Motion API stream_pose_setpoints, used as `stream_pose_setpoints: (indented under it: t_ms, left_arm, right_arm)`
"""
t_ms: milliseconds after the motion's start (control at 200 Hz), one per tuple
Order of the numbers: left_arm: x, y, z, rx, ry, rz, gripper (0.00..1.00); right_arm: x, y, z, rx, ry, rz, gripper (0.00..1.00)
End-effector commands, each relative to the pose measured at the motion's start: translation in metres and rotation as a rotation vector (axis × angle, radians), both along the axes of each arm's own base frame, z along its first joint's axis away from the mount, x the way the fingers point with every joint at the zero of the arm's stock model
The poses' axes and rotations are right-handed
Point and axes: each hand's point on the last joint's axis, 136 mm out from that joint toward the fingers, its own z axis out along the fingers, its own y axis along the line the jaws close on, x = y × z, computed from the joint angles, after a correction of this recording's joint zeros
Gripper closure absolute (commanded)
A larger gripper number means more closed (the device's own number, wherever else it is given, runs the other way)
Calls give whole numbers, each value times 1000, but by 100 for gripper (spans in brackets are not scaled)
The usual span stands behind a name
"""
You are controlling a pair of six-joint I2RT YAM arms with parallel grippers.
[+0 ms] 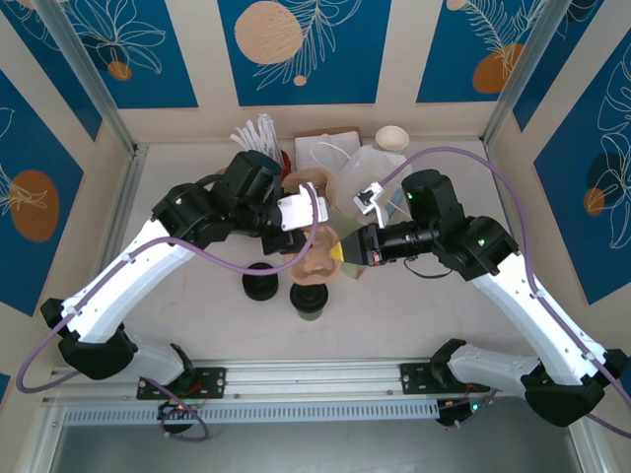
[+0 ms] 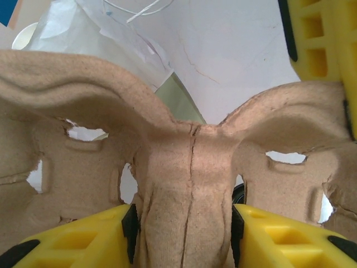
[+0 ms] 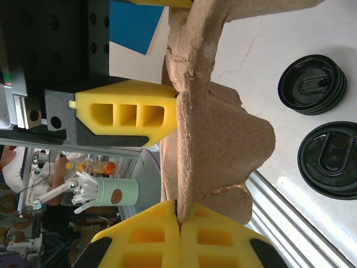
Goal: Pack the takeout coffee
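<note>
Right now both your arms are reaching to table centre, the left gripper [image 2: 184,234] pinching the pulp carrier's [image 1: 317,261] middle ridge and the right gripper [image 3: 179,223] clamping its edge. The left wrist view is cutting off the carrier's wells. The takeout coffee [image 1: 311,301] is standing at the carrier's 6 o'clock, with the lid stack [image 1: 259,283] at its 9 o'clock and bare table lying toward the near rail [image 1: 315,376].

Long white shells on left arm [image 1: 128,271] and right arm [image 1: 537,305], joined by bulky black joints [image 1: 94,350]. Purple cables [image 1: 463,150] looped loosely alongside each. White camera housing [image 1: 296,210] at the left wrist. Yellow fingers [image 2: 290,237], moulded with hollow rectangular cells and edged in black. Black plate [image 3: 50,28] drilled with rows of small holes. Black bases [image 1: 177,367]; small green light [image 1: 474,405] by the right one.
</note>
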Motion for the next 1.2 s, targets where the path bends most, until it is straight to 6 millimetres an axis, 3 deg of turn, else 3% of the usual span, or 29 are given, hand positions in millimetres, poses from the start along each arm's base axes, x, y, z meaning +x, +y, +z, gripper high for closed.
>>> stream_pose_setpoints:
  t_ms: [0, 585, 900, 1110, 1195]
  left_arm:
    - [-5, -7, 7, -16, 12, -26, 52]
    - [-10, -13, 13, -56, 28, -53, 50]
    - [-12, -15, 14, -64, 39, -62, 59]
    - [-9, -15, 15, -64, 31, -50, 63]
    - [-7, -15, 16, -66, 28, -44, 64]
  right_arm:
    - [-7, -3, 4, 17, -15, 33, 100]
    - [-8, -3, -4, 6, 11, 42, 100]
    - [-7, -6, -5, 5, 16, 34, 99]
    - [-4, -14, -3, -11, 14, -8, 84]
    - [-4, -19, 0, -14, 6, -27, 74]
